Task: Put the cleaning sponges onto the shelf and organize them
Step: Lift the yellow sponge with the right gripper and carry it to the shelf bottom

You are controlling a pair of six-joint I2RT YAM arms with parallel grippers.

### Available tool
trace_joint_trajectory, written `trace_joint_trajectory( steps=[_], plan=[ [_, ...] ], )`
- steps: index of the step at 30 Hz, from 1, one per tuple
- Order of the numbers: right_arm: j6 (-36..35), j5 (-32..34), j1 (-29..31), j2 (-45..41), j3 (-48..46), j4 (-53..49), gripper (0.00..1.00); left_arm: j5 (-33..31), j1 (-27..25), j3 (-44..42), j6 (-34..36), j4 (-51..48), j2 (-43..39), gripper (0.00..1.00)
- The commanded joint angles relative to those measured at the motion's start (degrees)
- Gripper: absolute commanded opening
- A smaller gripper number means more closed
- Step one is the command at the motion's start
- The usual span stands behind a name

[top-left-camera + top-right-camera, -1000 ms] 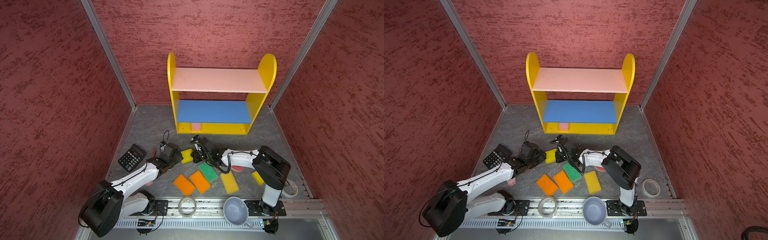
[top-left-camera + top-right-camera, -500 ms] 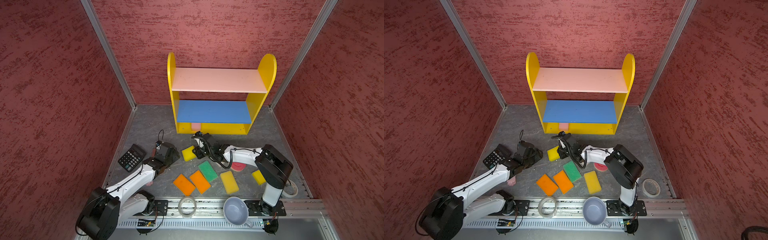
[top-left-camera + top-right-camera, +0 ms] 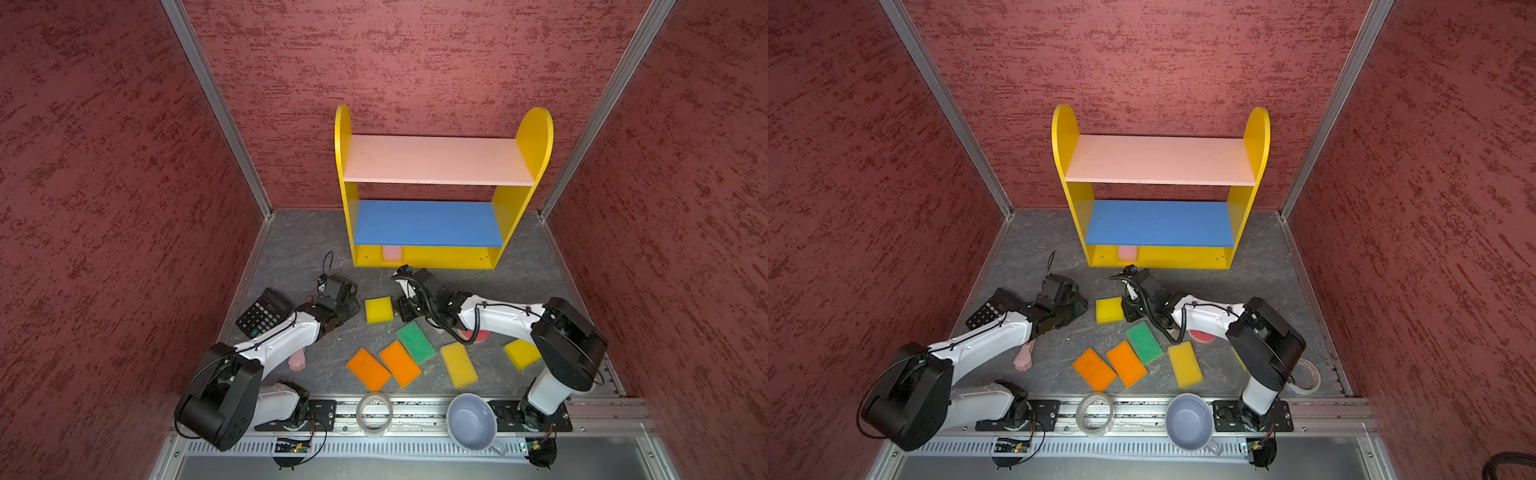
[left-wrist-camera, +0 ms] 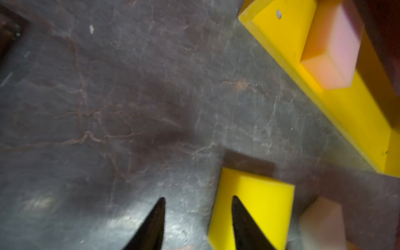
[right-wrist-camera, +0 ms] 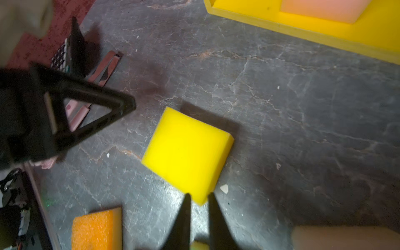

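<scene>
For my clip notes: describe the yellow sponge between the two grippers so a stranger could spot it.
Find the yellow shelf at the back wall, then come forward onto the grey floor. A yellow sponge lies flat there between the left gripper and the right gripper. It looks nearly square and lies nearest the shelf; the other two yellow sponges lie further forward.

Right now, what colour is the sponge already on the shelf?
Pink. The sponge on the shelf base shows best in the left wrist view.
</scene>
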Motion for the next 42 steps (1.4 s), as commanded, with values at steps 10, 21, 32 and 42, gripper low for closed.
trace_joint_trajectory(
  steps=[10, 21, 32, 42],
  plan=[
    [11.4, -6.9, 5.8, 4.3, -3.5, 7.2, 0.0, 3.8, 2.1, 12.5, 4.6, 6.2, 15.4, 0.18],
    [10.7, -10.7, 0.2, 14.3, 3.3, 4.2, 0.0, 6.8, 0.8, 8.0, 2.7, 9.8, 17.5, 0.22],
    [3.4, -0.8, -3.0, 15.4, 11.1, -3.9, 0.02, 6.3, -1.0, 0.9, -0.4, 7.4, 9.5, 0.22],
    [5.2, 3.4, -3.0, 9.5, 8.6, -6.9, 0.21, 4.6, -1.6, 0.9, -0.7, 3.2, 2.1, 0.22]
  ],
)
